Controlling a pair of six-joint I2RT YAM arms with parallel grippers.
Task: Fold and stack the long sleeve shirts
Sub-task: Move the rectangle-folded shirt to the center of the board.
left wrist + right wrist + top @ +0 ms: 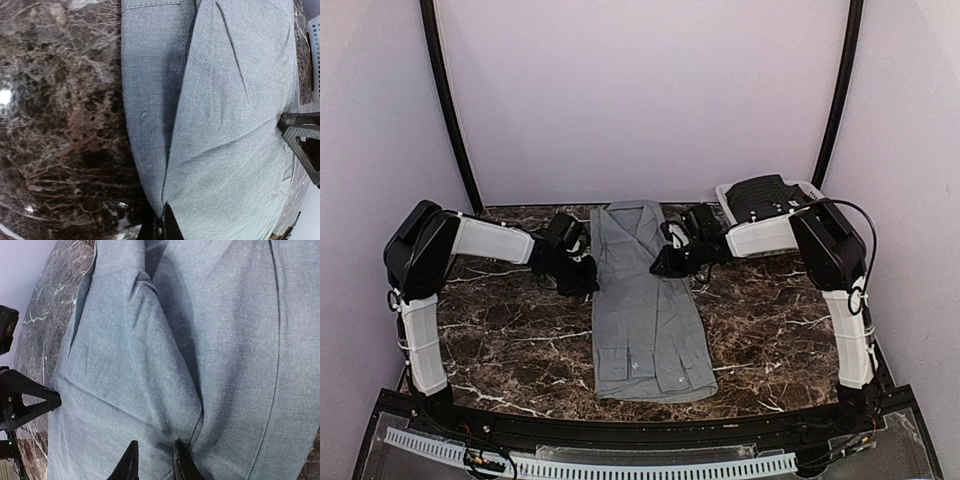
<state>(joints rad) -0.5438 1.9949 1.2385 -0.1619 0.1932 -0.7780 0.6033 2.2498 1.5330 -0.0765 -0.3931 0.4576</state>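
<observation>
Top external view shows us the grey shirt (645, 300) lying down the middle of the marble tabletop (510, 340). It is narrowed to a long strip, collar far and cuffs near, in plain woven cloth with soft creases. The left pincer (162, 227) is pinched together on its left edge, and the right pincer (155, 462) is clamped on a ridge in from its right edge. We judge the shirt is being slid across the table. Next, both must slide it flat to the left and let go.

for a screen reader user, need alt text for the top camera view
A grey shirt, folded into a long narrow strip, lies down the middle of a dark marble table. The left gripper pinches its left edge and the right gripper holds cloth near its middle, toward the far end.
</observation>
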